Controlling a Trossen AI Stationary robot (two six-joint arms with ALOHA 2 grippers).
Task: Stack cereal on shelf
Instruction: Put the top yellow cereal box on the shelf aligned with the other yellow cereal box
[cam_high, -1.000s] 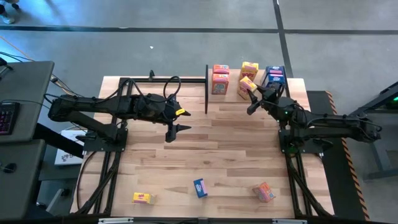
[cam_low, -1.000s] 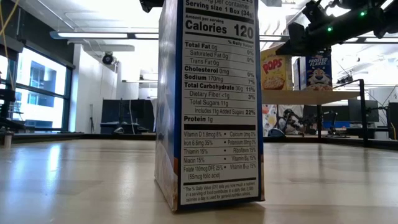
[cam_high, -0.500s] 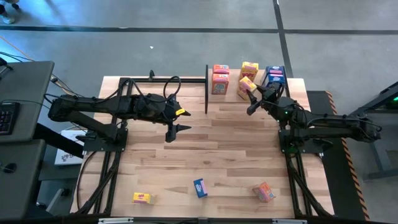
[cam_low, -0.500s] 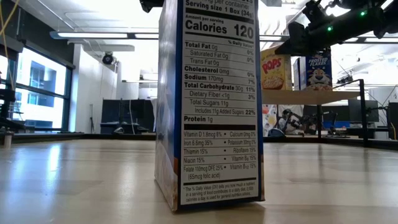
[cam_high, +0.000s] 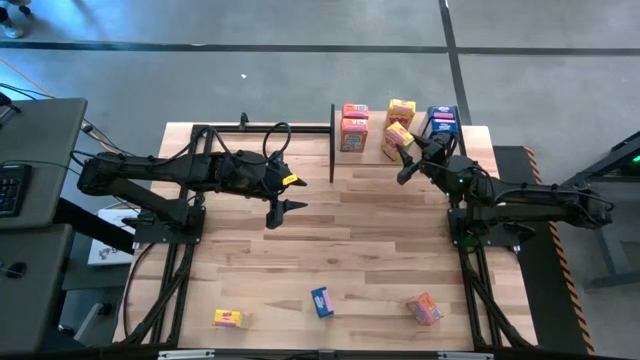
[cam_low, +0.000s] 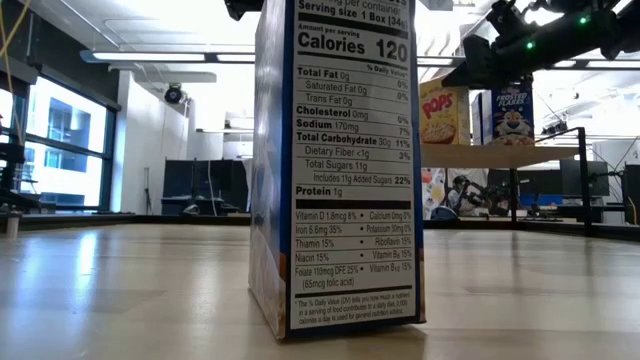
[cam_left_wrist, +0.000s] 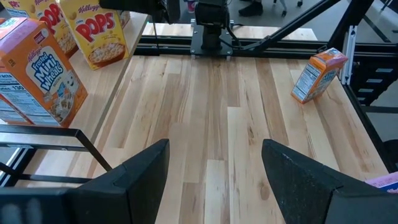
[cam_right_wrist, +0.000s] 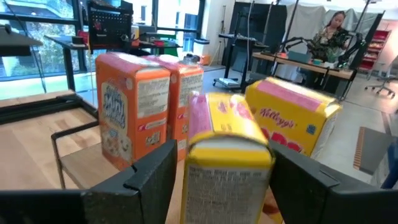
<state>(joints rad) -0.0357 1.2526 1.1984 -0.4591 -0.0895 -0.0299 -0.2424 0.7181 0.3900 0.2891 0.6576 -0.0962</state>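
Yellow cereal box (cam_right_wrist: 229, 155) upright between parted right gripper (cam_high: 403, 160) fingers, on shelf (cam_high: 420, 150) by its standing boxes; left gripper (cam_left_wrist: 214, 180) spread, mid-desk (cam_high: 350, 240), farther off.

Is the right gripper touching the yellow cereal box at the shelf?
Touching. The right wrist view shows the right gripper with one finger against the side of the yellow cereal box, a gap at the other.

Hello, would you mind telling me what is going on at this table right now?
The right end effector is part open around a yellow cereal box at the shelf, beside the orange boxes and blue boxes standing there. The left end effector hangs open over mid-table. Three more boxes wait near the front edge: yellow, blue, orange.
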